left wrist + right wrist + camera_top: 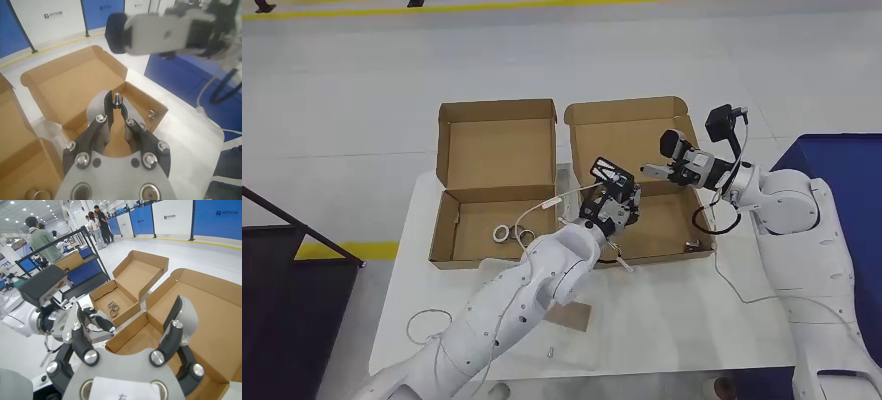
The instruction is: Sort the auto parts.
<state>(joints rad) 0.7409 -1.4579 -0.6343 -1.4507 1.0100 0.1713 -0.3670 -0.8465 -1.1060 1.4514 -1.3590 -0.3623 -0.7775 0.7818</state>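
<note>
My left gripper [116,98] is shut on a small threaded bolt [116,104], held upright above the right cardboard box [79,89]. From above, this gripper [617,208] hangs over the box's [667,225] near-left part. My right gripper [650,170] hovers open over the same box's back, close to the left one; its jaws [145,317] stand wide with nothing between them. The left box [477,225] holds metal rings [510,234], which lie together [112,309] on its floor. A small metal piece [152,113] lies in the right box's corner.
Both boxes have their lids folded back away from me. On the white table [672,310] in front of them lie a brown cardboard scrap [572,316] and a small part [552,351]. A clear bag [570,185] sits between the boxes. A blue surface [842,160] borders the right.
</note>
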